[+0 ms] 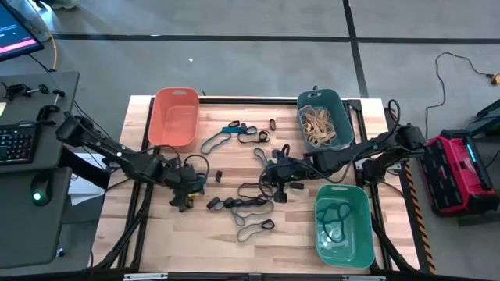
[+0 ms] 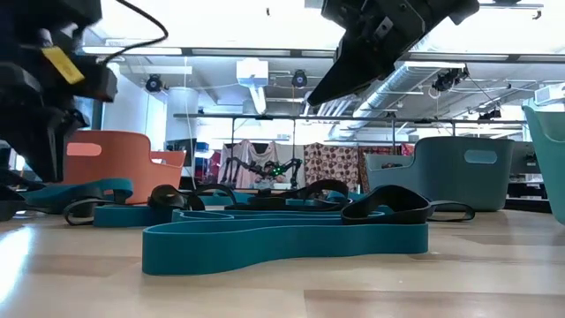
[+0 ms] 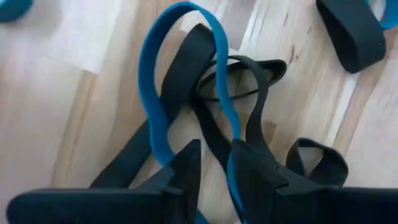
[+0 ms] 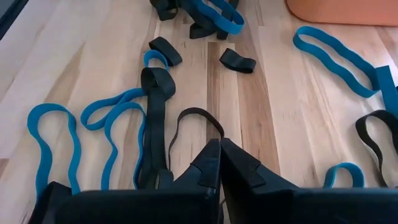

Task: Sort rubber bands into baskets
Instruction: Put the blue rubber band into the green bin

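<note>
L gripper (image 3: 214, 165): jaws apart, astride blue band (image 3: 152, 93) in black-band tangle (image 3: 242, 81).
R gripper (image 4: 219, 163): closed, empty, mid-table.
Bands: loose between orange (image 1: 173, 117), teal (image 1: 324, 119), green (image 1: 344, 226) baskets.

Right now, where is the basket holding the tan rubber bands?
In the high view, the dark teal basket sits at the table's far right corner, directly beyond the right gripper and the green basket.

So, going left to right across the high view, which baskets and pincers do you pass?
Orange basket → left pincer → right pincer → dark teal basket and, nearer the front edge, green basket, both at about the same position across.
</note>
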`<act>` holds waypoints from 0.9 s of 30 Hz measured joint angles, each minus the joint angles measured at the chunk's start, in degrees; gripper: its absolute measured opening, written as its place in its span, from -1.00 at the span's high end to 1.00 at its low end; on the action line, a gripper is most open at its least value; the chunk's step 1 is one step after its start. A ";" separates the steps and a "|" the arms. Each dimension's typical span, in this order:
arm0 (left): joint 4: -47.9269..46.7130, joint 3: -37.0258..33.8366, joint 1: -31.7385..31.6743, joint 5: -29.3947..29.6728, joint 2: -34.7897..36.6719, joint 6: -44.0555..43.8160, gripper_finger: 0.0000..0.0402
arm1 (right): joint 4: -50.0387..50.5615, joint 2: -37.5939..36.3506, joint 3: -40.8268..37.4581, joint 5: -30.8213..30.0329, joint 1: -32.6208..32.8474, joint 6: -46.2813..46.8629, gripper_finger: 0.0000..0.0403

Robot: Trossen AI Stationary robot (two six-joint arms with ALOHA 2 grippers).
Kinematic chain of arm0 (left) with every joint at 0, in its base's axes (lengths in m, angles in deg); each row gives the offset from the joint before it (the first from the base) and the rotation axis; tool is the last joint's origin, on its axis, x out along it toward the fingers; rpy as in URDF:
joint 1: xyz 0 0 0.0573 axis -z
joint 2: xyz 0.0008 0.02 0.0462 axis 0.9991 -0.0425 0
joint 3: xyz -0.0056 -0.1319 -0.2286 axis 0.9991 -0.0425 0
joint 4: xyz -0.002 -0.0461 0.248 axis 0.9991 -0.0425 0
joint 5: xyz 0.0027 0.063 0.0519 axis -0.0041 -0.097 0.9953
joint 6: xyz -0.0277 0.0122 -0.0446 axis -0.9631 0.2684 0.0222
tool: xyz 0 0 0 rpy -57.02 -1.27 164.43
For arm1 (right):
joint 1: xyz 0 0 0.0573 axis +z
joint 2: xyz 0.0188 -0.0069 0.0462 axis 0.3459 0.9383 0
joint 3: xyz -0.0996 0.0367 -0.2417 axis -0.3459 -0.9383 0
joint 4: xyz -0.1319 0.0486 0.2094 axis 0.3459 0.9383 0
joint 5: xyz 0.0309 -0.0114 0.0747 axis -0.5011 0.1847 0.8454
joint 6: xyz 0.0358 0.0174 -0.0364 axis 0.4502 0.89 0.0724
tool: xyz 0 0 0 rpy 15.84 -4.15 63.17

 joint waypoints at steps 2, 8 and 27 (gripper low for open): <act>2.45 -0.66 -1.04 -2.28 0.00 1.58 0.57 | 0.00 0.00 0.00 -0.02 0.00 -0.04 1.00; 7.19 -2.93 -3.24 -5.44 0.04 4.47 0.56 | 0.00 0.00 0.00 -0.07 0.00 -0.06 1.00; 10.83 -4.65 -5.57 -12.35 0.04 11.09 0.97 | -0.23 0.04 0.00 2.37 0.83 -0.09 1.00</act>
